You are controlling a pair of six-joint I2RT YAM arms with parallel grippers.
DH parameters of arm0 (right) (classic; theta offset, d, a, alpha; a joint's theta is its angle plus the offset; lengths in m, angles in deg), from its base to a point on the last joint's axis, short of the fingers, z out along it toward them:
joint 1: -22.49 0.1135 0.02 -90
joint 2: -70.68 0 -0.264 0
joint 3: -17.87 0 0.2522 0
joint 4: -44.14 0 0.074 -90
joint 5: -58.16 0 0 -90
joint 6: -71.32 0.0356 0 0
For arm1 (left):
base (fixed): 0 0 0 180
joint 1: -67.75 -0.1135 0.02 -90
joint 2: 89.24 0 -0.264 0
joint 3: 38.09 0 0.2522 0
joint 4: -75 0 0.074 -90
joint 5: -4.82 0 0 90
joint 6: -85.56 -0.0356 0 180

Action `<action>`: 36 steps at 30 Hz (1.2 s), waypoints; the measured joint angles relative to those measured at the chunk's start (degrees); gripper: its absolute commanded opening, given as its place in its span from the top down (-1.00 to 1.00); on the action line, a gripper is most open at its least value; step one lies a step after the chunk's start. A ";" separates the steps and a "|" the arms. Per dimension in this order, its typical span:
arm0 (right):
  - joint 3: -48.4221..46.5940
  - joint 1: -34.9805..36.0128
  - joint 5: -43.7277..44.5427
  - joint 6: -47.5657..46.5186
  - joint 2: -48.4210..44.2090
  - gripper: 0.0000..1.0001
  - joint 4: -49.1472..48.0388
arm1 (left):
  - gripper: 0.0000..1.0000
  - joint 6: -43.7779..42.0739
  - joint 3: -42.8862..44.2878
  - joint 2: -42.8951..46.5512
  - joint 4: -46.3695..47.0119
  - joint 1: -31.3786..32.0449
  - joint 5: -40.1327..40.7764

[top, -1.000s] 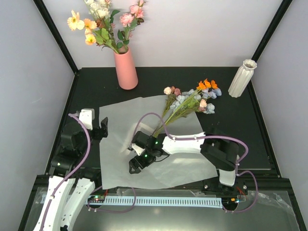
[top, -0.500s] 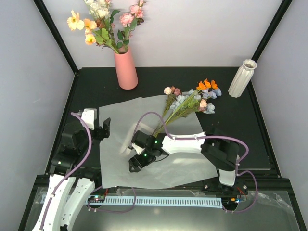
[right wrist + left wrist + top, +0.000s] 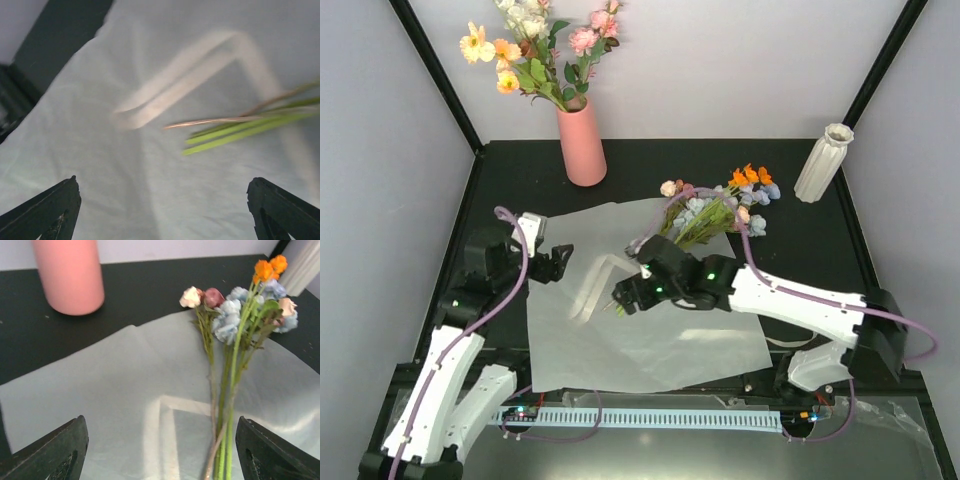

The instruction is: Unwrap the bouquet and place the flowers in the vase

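The flowers (image 3: 705,215) lie loose on the opened paper (image 3: 650,340), and my next move depends on how they lie. Their long axis runs on a slant. The cut stem ends (image 3: 235,129) sit just ahead of my right tool (image 3: 623,298) and a little to its right. The heads fan out far beyond it, on the side of the white vase (image 3: 823,160), which stands well apart at the back of the table (image 3: 500,180).

My right tool is the nearer one by a good way. Its arm reaches across well above the paper with the wrist tipped down, jaws spread wide and holding nothing. In its own camera the stems lie almost crosswise to the gap between the fingers, but I judge my left tool should close on the stems.

My left tool (image 3: 560,262) hovers at the paper's left edge. It faces the stems end-on from farther off, also spread wide and empty.
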 measured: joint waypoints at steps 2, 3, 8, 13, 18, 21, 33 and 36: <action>3.02 -2.80 2.93 0.52 -3.48 -0.87 0.20 | -0.63 0.00 1.51 -3.50 0.02 0.17 -1.97; 4.46 -4.24 4.20 0.83 -5.07 -0.88 0.46 | -0.61 0.00 2.10 -4.70 0.15 0.68 -2.54; 12.22 -14.49 9.75 1.68 -13.94 -0.92 0.63 | -0.57 -0.07 4.96 -12.46 0.66 5.49 -4.35; 18.62 -20.24 13.49 1.68 -21.90 -0.93 -1.03 | -0.57 -2.25 8.74 -22.23 1.44 13.16 -5.09; 24.81 -22.40 15.04 1.68 -25.57 -0.93 -3.72 | -0.55 -6.29 12.81 -33.11 1.40 18.91 -6.05; 27.85 -22.69 15.17 1.51 -25.59 -0.95 -5.49 | -0.51 -9.51 16.74 -40.68 0.81 20.76 -6.80; 37.35 -26.95 13.81 -2.45 -27.93 -0.94 -19.28 | -0.18 -14.84 30.01 -65.11 -2.71 25.05 -6.95; 38.23 -28.98 11.74 -2.95 -27.96 -0.93 -21.81 | -0.06 -14.95 31.82 -68.91 -3.63 25.62 -6.95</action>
